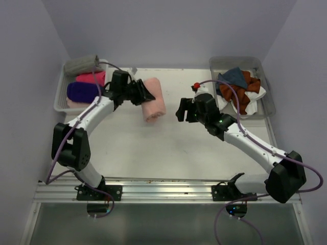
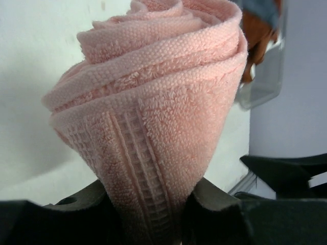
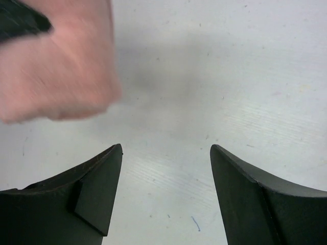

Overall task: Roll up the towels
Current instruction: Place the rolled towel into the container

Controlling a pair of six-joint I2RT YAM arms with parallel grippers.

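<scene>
A rolled salmon pink towel (image 1: 154,99) is held above the white table at centre left. My left gripper (image 1: 147,94) is shut on it, and the left wrist view shows the roll (image 2: 153,102) pinched between the black fingers (image 2: 214,204). My right gripper (image 1: 181,110) stands open to the right of the roll, apart from it, with bare table between its fingers (image 3: 97,189); the pink roll (image 3: 56,71) is blurred at the upper left of that view. Rolled grey (image 1: 82,64), hot pink (image 1: 92,77) and purple (image 1: 82,91) towels lie in the left tray (image 1: 60,102).
A clear tray (image 1: 265,109) at the back right holds a loose heap of teal (image 1: 234,76), rust orange (image 1: 245,94) and white (image 1: 258,94) towels. A metal rail (image 1: 163,186) runs along the table's near edge. Walls close in at left, right and back.
</scene>
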